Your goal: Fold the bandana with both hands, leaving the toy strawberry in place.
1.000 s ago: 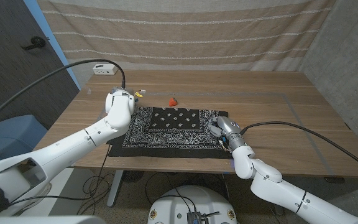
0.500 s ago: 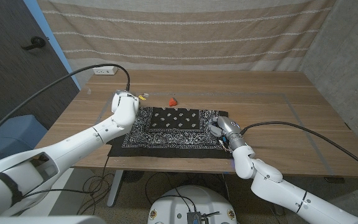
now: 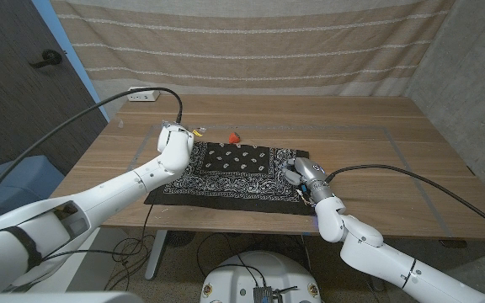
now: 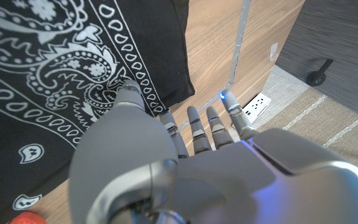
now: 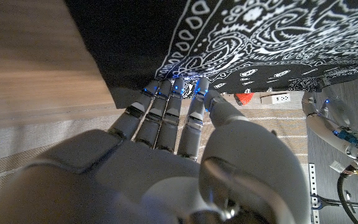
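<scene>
While the black bandana lies spread on the wooden table near its front edge, the right hand sits at the cloth's right edge, fingers stretched out side by side with their tips on the dark border (the right wrist view shows no cloth gathered between them, so whether it has any real hold I cannot tell). Over at the bandana's left far corner is the left hand; in the left wrist view its fingers reach out straight and slightly apart above bare wood just beside the cloth's edge, the thumb over the paisley print, gripping nothing that I can see. Beyond the bandana's far edge, just off the cloth, sits the toy strawberry, near the left hand. Farther back, a white power strip rests at the table's far left corner.
</scene>
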